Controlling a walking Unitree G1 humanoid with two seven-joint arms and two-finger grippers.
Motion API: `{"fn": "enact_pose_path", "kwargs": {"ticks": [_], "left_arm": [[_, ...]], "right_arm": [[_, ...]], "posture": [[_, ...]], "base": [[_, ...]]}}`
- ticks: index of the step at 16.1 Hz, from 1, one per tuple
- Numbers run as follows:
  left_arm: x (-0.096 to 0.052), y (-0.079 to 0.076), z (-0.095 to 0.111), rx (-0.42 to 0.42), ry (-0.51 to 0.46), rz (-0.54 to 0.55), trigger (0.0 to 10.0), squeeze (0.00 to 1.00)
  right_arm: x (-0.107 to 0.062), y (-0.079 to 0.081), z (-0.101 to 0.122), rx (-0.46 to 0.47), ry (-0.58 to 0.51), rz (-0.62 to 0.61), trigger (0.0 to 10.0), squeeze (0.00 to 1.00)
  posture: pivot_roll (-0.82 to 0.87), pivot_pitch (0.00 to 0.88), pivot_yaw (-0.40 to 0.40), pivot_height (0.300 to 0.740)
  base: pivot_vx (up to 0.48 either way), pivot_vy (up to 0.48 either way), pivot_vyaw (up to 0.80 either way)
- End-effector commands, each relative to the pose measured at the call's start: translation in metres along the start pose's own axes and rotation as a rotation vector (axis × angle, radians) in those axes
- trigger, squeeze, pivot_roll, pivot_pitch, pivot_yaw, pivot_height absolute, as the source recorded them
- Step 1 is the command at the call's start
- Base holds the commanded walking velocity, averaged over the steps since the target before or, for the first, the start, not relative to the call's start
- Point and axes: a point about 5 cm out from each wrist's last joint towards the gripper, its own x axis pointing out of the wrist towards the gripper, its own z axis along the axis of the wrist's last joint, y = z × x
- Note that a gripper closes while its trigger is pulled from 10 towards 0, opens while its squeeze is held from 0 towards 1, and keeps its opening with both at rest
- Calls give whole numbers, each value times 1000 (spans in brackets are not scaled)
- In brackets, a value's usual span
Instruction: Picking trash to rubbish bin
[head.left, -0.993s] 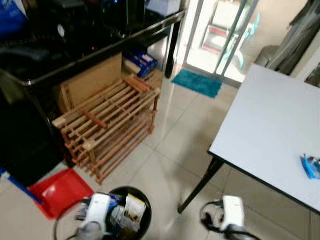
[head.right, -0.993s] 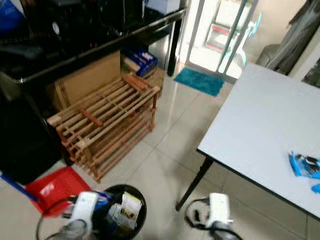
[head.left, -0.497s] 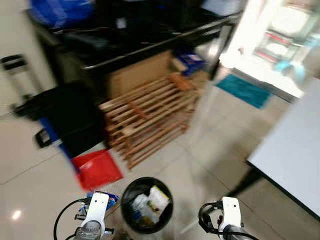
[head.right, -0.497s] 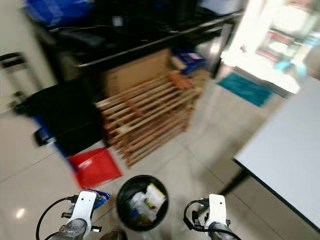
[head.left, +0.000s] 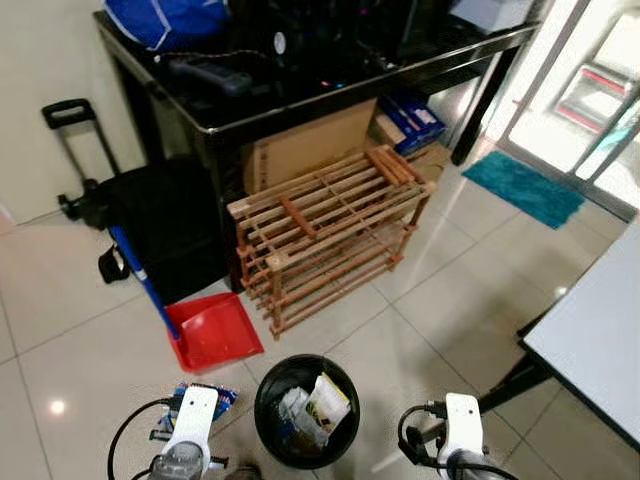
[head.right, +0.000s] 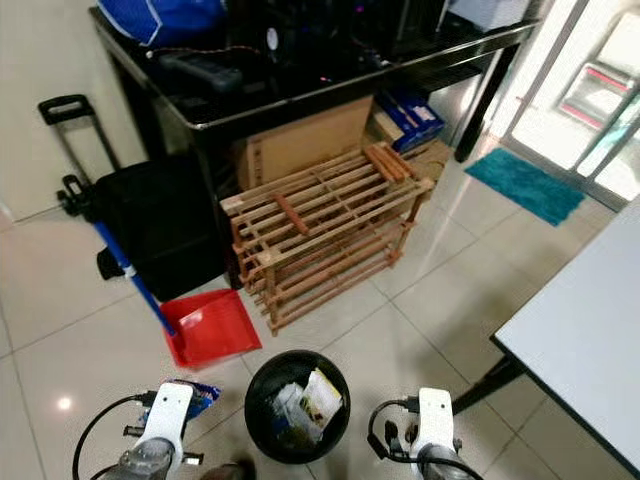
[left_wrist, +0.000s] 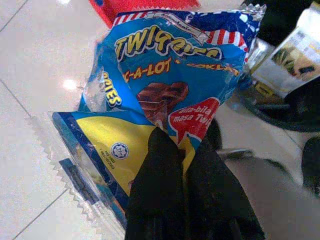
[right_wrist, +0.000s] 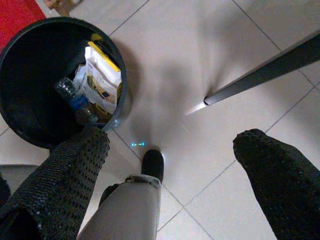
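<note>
Tiled floor (head.left: 90, 330), black bin (head.left: 306, 410) lower centre w/ rubbish inside. Blue snack wrapper (left_wrist: 165, 100) clamped in left pincer (left_wrist: 187, 150), lower left, just beside bin. Right pincer (right_wrist: 170, 165) apart, idle. Step: carry-to-bin; next: swing wrapper over rim, release.

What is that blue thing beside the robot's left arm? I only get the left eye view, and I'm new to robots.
Observer: It's a blue snack wrapper, pinched in the left gripper.
Operator: Is the other one holding something too?
Observer: No. The right gripper is open, with floor and a person's leg and shoe seen between its fingers.
Operator: What's in the bin?
Observer: The right wrist view looks into the black bin: a plastic bottle lies beside a white and yellow packet.
</note>
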Motion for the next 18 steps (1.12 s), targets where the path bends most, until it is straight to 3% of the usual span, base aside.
{"fn": "enact_pose_path", "kwargs": {"ticks": [1,3,7,10,11,14,18], "left_arm": [[0,-1,0,7,5,-4,10000,0],[0,-1,0,7,5,-4,10000,0],[0,-5,4,9,-15,-38,10000,0],[2,-13,21,11,-65,-112,10000,0],[1,-22,35,30,-111,-186,10000,0],[-1,-41,53,73,-156,-319,10000,0],[-6,-64,59,134,-180,-456,10000,0]], "right_arm": [[-1,-3,-1,14,3,-12,10000,0],[-1,-3,-1,14,3,-11,10000,0],[0,-2,4,1,-10,-7,10000,0],[2,-2,19,-27,-41,15,10000,0],[4,0,32,-68,-73,45,10000,0],[6,8,45,-127,-68,136,10000,0],[4,18,55,-186,-89,266,10000,0]], "posture": [[-43,84,-102,740],[-44,83,-100,740],[-47,86,-98,740],[-55,96,-100,740],[-58,103,-103,740],[-72,122,-106,740],[-127,193,-110,740]], "base": [[439,0,0],[407,0,0],[0,0,0],[0,0,0],[0,0,0],[0,0,0],[0,0,0]]}}
